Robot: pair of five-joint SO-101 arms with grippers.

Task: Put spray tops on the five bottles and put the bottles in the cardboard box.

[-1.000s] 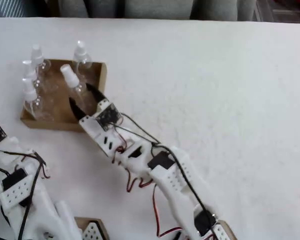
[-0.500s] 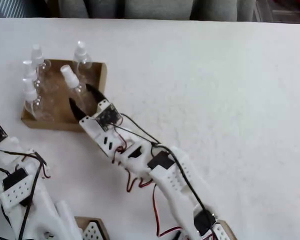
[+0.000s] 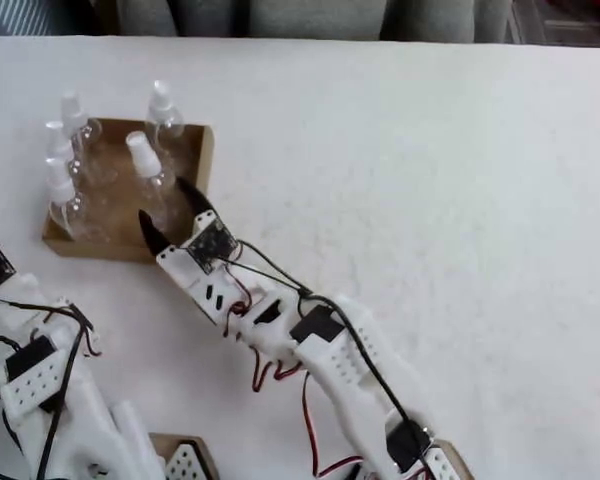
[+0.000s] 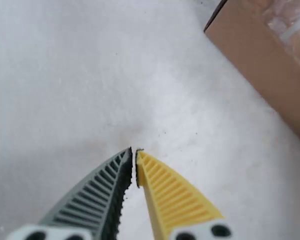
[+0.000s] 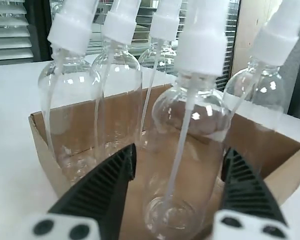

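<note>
Backs away from brown cardboard box (image 3: 90,246), black right claw (image 3: 162,200) spread wide, freeing clear spray-topped bottle (image 3: 148,172) upright inside.

Workshop or office-type test room, exact kind unclear. Evidence: white table (image 3: 460,180) carrying robot arms (image 3: 335,365) with exposed wiring (image 3: 305,410); slatted window blinds (image 5: 10,30); grey furniture (image 3: 310,15) beyond table.

High camera down over the whole table (image 3: 430,150), both wrist cameras low and close, cardboard box (image 3: 204,150) common to all.
</note>
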